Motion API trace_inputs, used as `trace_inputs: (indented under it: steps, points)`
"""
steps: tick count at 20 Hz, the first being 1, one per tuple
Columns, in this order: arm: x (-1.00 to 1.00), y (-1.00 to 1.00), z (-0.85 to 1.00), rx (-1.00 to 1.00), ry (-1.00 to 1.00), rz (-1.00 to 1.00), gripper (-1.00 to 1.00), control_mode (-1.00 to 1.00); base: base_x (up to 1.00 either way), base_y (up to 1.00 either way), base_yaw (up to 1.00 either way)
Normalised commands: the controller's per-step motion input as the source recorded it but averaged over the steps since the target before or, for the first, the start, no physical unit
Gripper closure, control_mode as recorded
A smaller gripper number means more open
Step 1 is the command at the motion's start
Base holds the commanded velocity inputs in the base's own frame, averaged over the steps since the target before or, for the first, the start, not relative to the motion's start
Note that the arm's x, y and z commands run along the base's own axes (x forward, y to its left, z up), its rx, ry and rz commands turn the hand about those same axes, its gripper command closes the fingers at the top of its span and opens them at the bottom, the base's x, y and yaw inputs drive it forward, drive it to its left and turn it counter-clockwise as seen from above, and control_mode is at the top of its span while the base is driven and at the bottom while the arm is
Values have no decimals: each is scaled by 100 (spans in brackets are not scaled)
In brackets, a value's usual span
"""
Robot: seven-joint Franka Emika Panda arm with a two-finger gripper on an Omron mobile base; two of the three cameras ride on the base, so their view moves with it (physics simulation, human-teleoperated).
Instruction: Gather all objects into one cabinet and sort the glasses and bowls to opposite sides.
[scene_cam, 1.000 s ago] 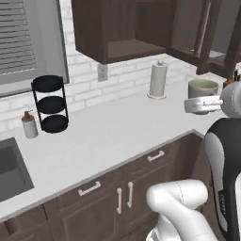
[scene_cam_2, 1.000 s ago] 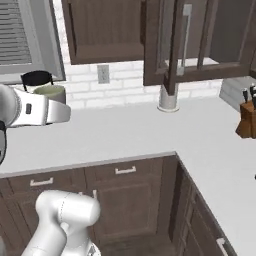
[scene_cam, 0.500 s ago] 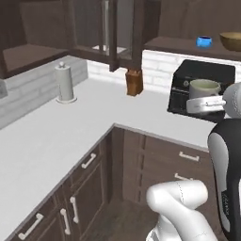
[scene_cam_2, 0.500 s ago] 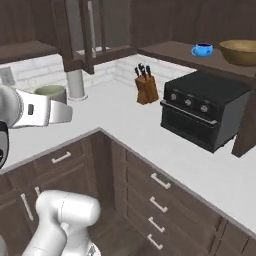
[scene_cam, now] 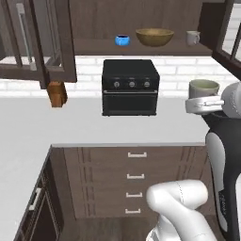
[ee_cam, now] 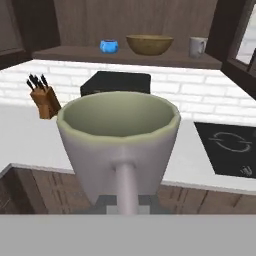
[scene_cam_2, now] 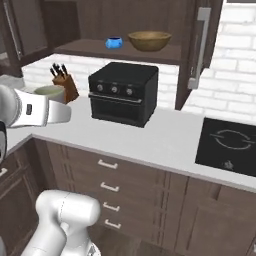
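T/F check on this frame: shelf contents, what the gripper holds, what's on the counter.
1. The gripper holds a pale mug by its handle. True.
2. The cabinet shelf carries a blue bowl, a wooden bowl and a second mug. True.
3. The wooden bowl sits on the black countertop oven. False: it is on the shelf above.
4. The blue bowl stands between wooden bowl and shelf mug. False: the wooden bowl is in the middle.
5. A knife block stands on the counter. True.

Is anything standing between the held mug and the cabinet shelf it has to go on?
Nothing visible does. The gripper holds the mug in open air above the counter; the black oven sits below the shelf, and the shelf's front is open between the wooden bowl and the other mug.
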Motion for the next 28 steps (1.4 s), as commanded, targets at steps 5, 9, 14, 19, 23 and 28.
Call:
trace_inputs:
  steps: [5, 9, 14, 19, 23, 28]
  points:
    - [0, 0, 0, 0, 0, 0, 100, 100, 5, -9, -47]
    - [0, 0, 0, 0, 0, 0, 100, 100, 23, -6, -31]
    - [0, 0, 0, 0, 0, 0, 100, 100, 38, 0, -17]
    - [0, 0, 0, 0, 0, 0, 100, 100, 51, -12, -6]
    - [0, 0, 0, 0, 0, 0, 100, 100, 58, -23, 0]
    - [0, 0, 0, 0, 0, 0, 100, 100, 65, -18, 8]
